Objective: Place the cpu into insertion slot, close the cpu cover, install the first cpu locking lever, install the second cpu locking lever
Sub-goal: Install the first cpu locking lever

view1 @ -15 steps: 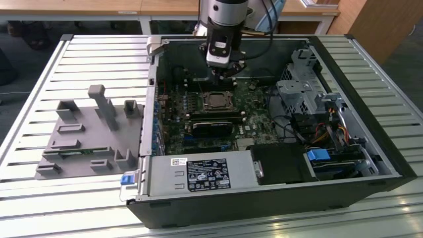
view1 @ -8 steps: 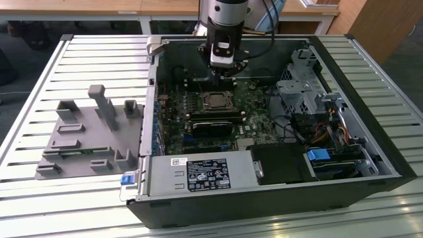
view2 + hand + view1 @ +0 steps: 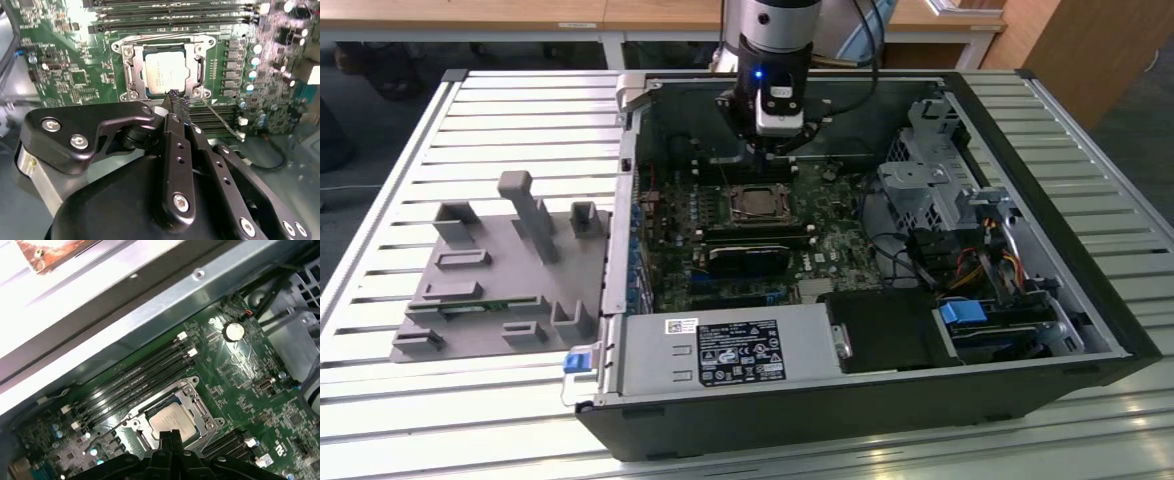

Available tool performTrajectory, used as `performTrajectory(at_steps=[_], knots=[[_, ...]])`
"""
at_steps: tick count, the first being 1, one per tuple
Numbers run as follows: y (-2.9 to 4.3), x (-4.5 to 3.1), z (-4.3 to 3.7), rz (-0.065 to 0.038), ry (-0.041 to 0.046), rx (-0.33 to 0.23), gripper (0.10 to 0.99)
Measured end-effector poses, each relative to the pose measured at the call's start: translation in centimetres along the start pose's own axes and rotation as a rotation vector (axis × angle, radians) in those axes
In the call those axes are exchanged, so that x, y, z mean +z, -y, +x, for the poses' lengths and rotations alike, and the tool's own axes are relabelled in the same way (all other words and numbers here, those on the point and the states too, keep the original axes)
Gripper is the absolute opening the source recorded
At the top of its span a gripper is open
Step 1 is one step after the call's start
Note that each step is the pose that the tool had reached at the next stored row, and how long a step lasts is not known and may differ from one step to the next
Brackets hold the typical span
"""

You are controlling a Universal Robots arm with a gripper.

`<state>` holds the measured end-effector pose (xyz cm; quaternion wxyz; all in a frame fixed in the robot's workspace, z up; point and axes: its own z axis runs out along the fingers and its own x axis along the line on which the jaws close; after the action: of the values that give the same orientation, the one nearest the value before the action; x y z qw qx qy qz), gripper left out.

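End effector (image 3: pixel 174 95) pinched closed, empty, tip at cpu cover (image 3: pixel 134 75) edge; cpu (image 3: pixel 162 72) seated; I'd press slowly, squarely, avoiding cpu.

Open computer case (image 3: pixel 854 420) lying on the slatted metal worktop (image 3: pixel 400 130), set toward its edge on the exterior view's right. By the opposite edge, a grey moulded holder (image 3: pixel 480 290) with upright pegs. Inside the case, a silver power supply (image 3: pixel 720 350) along the near wall, a blue tab (image 3: pixel 579 362) at its corner. Metal drive cage (image 3: pixel 927 190) and coloured cables (image 3: pixel 994 268) against the wall on the exterior view's right. In the first wrist view, long black memory slots (image 3: pixel 135 375) and a round silver disc (image 3: pixel 233 331), probably a coin battery, on the green board (image 3: pixel 240 390).
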<state>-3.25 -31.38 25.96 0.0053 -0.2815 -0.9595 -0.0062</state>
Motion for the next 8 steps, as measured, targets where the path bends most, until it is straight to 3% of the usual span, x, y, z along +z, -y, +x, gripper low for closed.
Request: performTrajectory(at_steps=[8], knots=[[0.0,0.0,0.0,0.002,-0.0013,-0.145,0.106]])
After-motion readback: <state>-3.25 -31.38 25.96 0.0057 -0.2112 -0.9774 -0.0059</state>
